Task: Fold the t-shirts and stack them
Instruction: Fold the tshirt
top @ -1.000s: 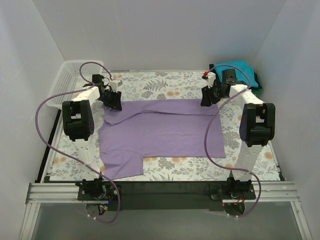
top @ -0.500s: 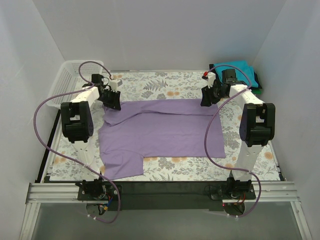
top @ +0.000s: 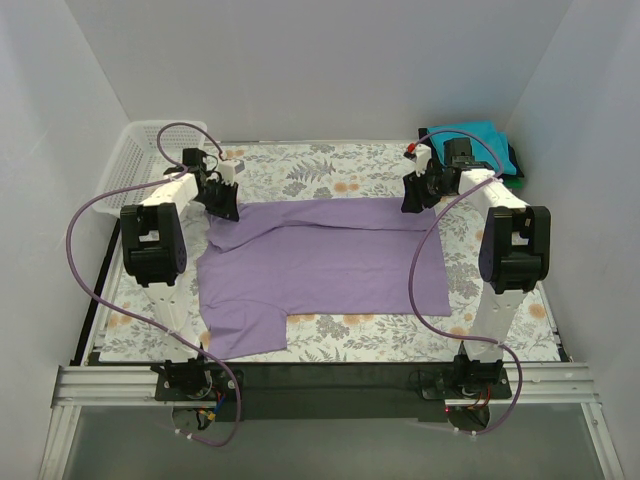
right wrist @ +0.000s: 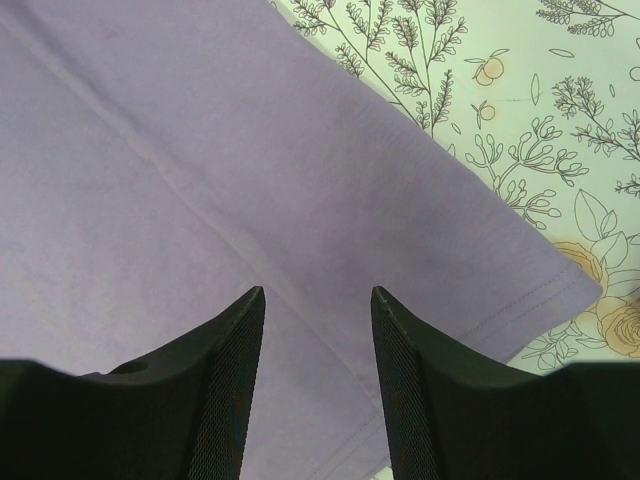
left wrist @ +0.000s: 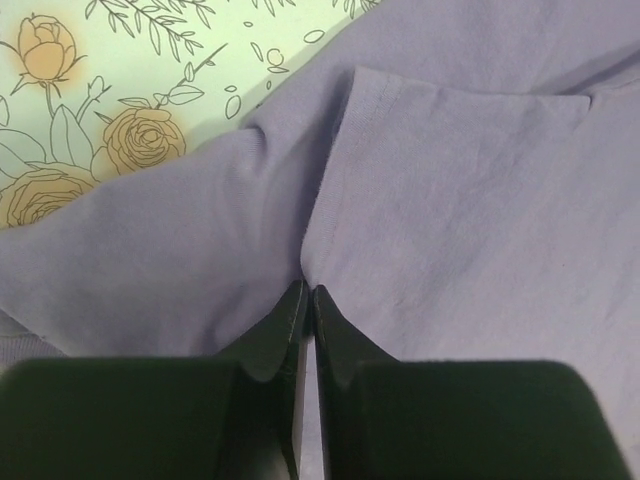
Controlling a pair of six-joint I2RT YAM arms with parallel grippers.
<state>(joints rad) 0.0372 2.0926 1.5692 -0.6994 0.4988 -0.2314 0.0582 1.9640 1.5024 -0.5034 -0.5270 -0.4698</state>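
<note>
The lavender-purple t-shirt (top: 320,262) lies spread on the floral table cloth, one sleeve at the near left. My left gripper (top: 222,204) is shut on a pinched fold of the shirt (left wrist: 420,200) at its far left corner; the cloth bunches at the fingertips (left wrist: 306,292). My right gripper (top: 415,200) is open, held just above the shirt's far right corner (right wrist: 300,200), with nothing between its fingers (right wrist: 315,295). A stack of folded shirts, teal (top: 478,133) on top with dark green beneath, sits at the far right corner behind the right arm.
A white mesh basket (top: 135,160) stands at the far left, beside the left arm. The floral table cloth (top: 330,170) covers the table. White walls close in on both sides and the back.
The left gripper has closed on the cloth at the far left corner, barely moving. The right arm has not moved.
</note>
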